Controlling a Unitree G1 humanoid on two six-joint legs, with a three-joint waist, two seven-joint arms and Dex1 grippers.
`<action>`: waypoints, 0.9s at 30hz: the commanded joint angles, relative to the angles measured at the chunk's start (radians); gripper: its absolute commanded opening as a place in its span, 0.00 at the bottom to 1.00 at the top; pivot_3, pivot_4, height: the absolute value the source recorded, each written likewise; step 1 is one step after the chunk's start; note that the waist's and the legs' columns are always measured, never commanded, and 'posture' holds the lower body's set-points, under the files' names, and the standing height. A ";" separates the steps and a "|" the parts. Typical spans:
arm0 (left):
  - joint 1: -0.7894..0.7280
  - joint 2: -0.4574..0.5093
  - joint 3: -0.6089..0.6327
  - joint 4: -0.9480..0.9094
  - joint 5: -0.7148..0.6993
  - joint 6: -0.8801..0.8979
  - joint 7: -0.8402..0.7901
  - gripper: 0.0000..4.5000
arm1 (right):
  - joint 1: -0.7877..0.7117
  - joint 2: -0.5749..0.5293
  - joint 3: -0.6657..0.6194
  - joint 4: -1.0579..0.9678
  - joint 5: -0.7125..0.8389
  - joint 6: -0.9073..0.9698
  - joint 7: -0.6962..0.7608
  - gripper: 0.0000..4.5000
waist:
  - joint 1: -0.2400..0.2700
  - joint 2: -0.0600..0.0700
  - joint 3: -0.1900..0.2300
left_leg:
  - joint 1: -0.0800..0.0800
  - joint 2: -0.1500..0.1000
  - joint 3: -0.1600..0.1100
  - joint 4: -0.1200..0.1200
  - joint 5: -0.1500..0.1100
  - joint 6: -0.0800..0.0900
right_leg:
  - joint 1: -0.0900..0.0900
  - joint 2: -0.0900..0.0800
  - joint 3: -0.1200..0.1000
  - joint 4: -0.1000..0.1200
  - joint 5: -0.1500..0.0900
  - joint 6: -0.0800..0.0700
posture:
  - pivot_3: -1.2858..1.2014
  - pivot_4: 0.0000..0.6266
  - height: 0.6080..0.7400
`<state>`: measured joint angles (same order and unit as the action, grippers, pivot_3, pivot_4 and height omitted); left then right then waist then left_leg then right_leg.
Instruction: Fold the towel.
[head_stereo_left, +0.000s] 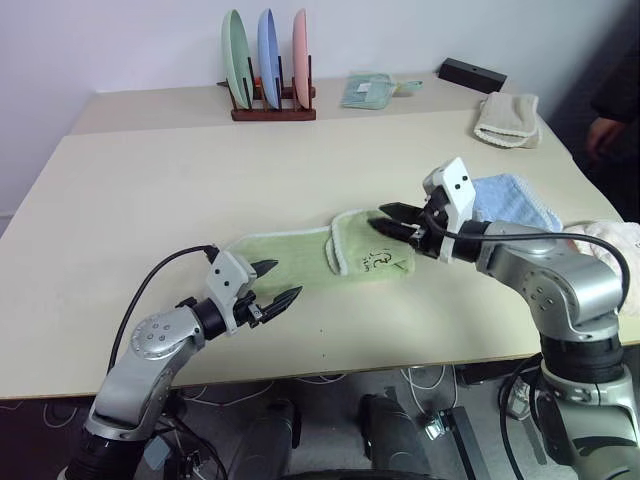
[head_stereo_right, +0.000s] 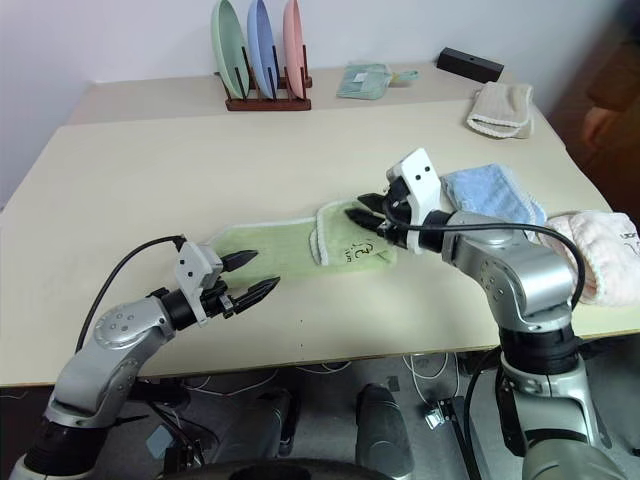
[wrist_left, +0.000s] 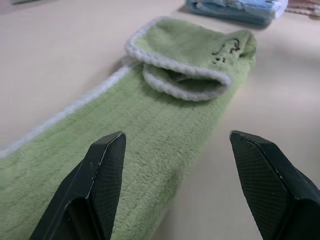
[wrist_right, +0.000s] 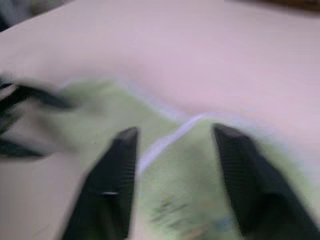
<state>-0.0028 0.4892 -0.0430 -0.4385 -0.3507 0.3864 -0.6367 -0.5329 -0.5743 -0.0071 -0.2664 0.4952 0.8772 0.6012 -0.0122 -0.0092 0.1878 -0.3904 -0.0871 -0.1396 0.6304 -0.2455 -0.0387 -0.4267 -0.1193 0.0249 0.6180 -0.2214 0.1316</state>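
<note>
The right gripper (head_stereo_left: 398, 221) hovers just above the folded-over end of the towel (head_stereo_left: 300, 262), fingers parted and, as far as the blurred wrist view lets me judge, holding nothing. Its forearm reaches in from the right, angled slightly down. The left gripper (head_stereo_left: 275, 286) sits low at the towel's near left end, fingers wide apart and empty. The towel lies mid-table (head_stereo_left: 150, 190), its white edging doubled back. A blue towel (head_stereo_left: 515, 200) lies just right; the far tabletop holds a rack of plates and other things.
</note>
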 joint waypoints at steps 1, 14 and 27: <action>0.003 -0.032 0.023 -0.025 -0.031 0.009 0.029 0.76 | -0.017 0.040 0.079 0.110 -0.107 -0.149 -0.005 0.01 | 0.000 0.000 0.000 | 0.000 0.000 0.000 0.000 0.000 0.000 | 0.000 0.000 0.000 0.000 0.000 0.000 | 0.52 0.24 0.99; 0.067 -0.064 0.068 -0.077 -0.059 0.044 0.099 0.76 | 0.092 0.087 0.260 0.302 -0.316 -0.388 0.100 0.01 | 0.000 -0.001 -0.001 | 0.000 0.000 0.000 0.000 0.000 0.000 | 0.001 0.000 0.000 0.000 0.001 0.000 | 0.52 0.24 0.99; 0.305 -0.165 0.298 -0.283 -0.440 0.273 0.295 1.00 | -0.001 -0.066 0.163 0.068 -0.220 -0.522 0.370 0.72 | 0.000 -0.001 0.000 | 0.000 0.001 -0.001 0.000 0.000 0.000 | 0.000 0.000 0.000 -0.001 0.001 0.000 | 0.52 0.24 0.99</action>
<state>0.2946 0.3400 0.2135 -0.6610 -0.6954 0.6313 -0.3870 -0.5267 -0.6368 0.1425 -0.1297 0.2343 0.3778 0.9064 -0.0126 -0.0105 0.1876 -0.3906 -0.0855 -0.1402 0.6305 -0.2457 -0.0386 -0.4262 -0.1193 0.0248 0.6167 -0.2209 0.1321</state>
